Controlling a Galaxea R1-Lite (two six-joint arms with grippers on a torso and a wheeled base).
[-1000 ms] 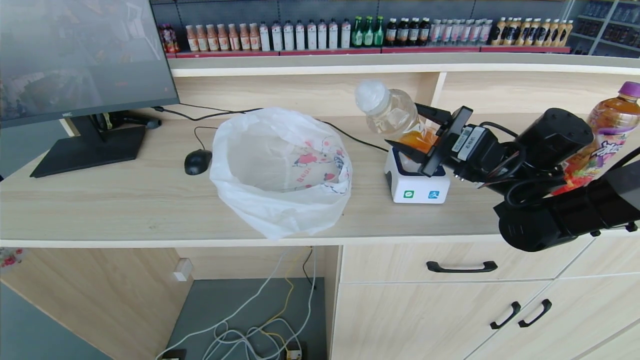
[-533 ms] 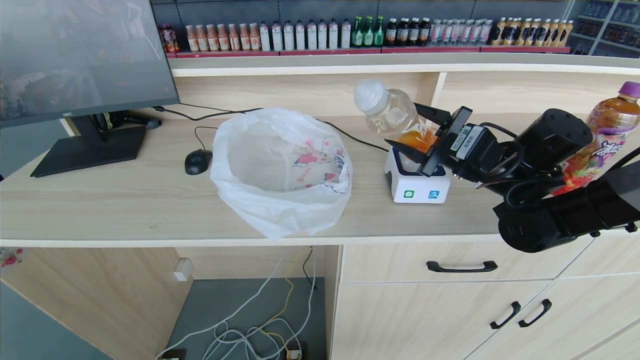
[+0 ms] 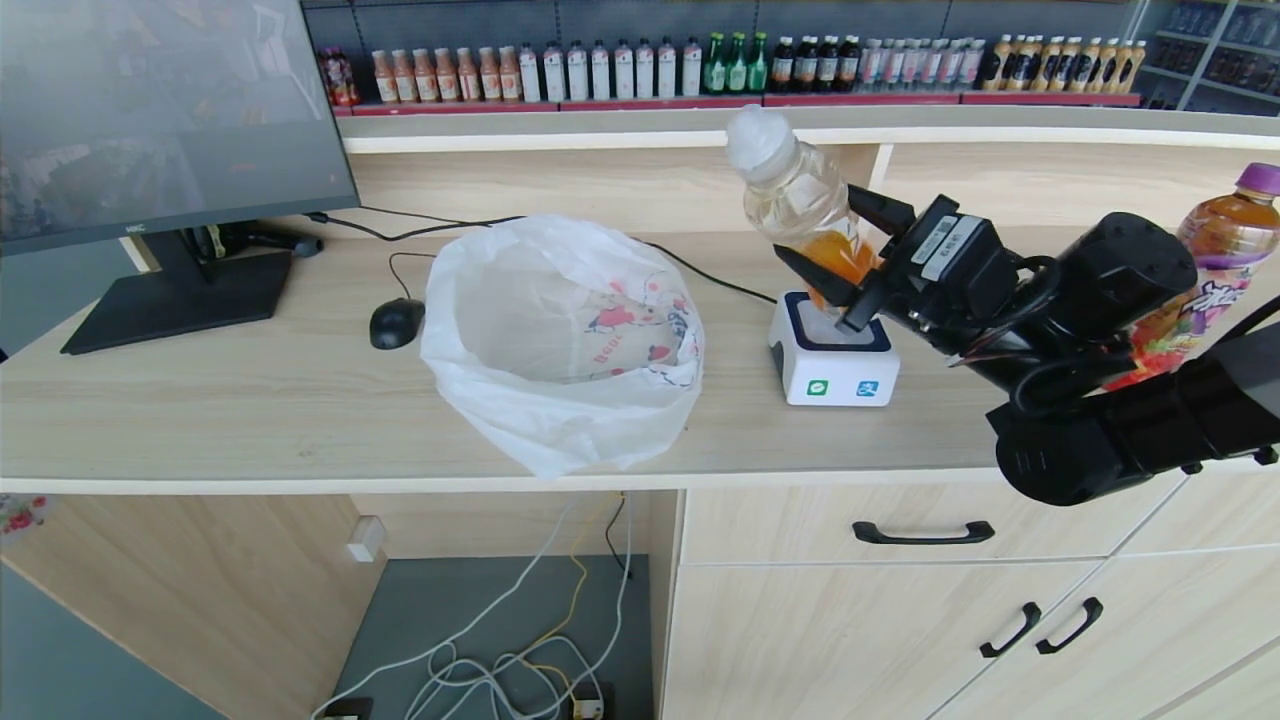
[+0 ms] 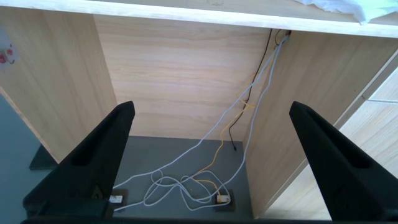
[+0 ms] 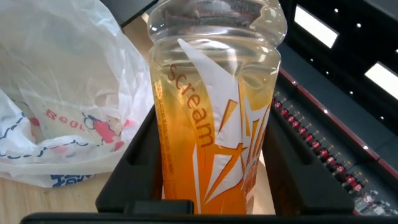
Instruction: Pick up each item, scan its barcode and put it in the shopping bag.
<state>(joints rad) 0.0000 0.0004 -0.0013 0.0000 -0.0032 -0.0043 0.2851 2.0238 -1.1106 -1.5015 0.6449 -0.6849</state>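
Observation:
My right gripper [image 3: 838,258] is shut on a clear bottle [image 3: 800,205] with an orange label and a white cap, holding it tilted to the left just above the white scanner box [image 3: 833,361] on the counter. In the right wrist view the bottle [image 5: 214,118] sits between the black fingers [image 5: 134,162], with the bag [image 5: 59,106] behind it. The white shopping bag [image 3: 563,340] stands open on the counter to the left of the scanner. My left gripper [image 4: 211,162] hangs open in front of the counter, facing the cables on the floor.
A purple-capped juice bottle [image 3: 1205,275] stands at the counter's right end behind my right arm. A monitor [image 3: 160,120] and a black mouse [image 3: 396,323] sit at the left. A raised wooden ledge [image 3: 800,135] runs behind the counter. Drawers [image 3: 920,532] lie below.
My right gripper has lifted and tipped the bottle from leaning left over the scanner to leaning left somewhat less, with its cap higher and further right. The left arm and the bag have not moved.

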